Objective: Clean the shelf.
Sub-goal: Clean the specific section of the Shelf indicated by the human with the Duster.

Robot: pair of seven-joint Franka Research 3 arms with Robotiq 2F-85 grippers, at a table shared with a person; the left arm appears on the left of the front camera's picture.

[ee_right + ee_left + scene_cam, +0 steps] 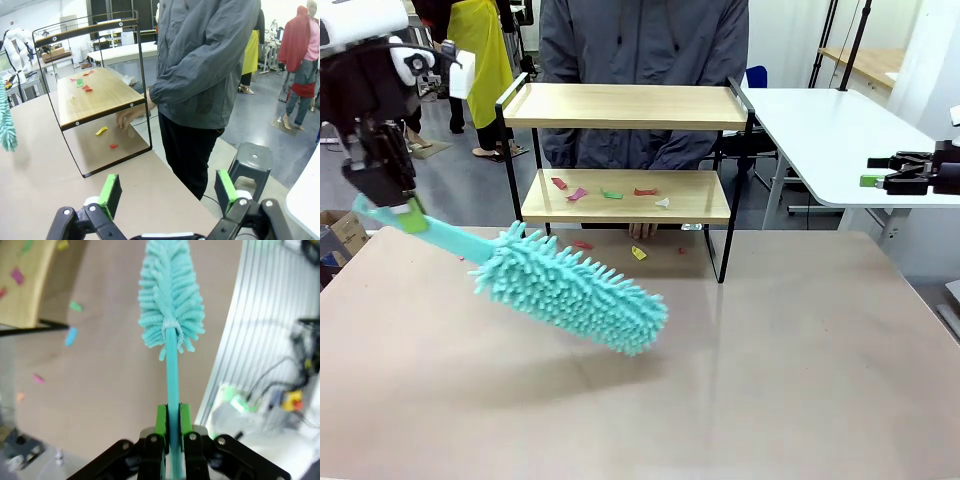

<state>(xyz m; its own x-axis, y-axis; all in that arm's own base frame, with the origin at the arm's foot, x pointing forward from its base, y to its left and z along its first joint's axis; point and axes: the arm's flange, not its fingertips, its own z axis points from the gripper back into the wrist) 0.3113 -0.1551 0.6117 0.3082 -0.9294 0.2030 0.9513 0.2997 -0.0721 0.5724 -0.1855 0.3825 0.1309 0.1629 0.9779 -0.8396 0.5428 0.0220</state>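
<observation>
**One duster in grip, one shelf littered**

Nearest, from the left wrist view: found left gripper point(170, 416) pinched fully onto the flat teal handle of the single duster point(171, 295), a green pad pressed to each side. Counted four loose paper scraps point(75, 305) on the table point(115, 390) past it: green, blue, pink, orange.

From the right wrist view: found right gripper point(169, 187) with jaws spread wide and nothing between the pads.

Front view, moving outward: noted duster held tilted, fluffy head low over the table and clear of the rack. Cannot tell whether its tip touches.

Farther on: located one shelf point(620, 105) standing at the far middle of the table, directly before one person point(640, 40). Counted two wooden boards. Tallied five scraps on the lower board point(700, 210) and three more on the table beneath.

Added by the right wrist view: one hand point(127, 117) of the person resting on the table under the lower board, near a yellow and a red scrap.
</observation>
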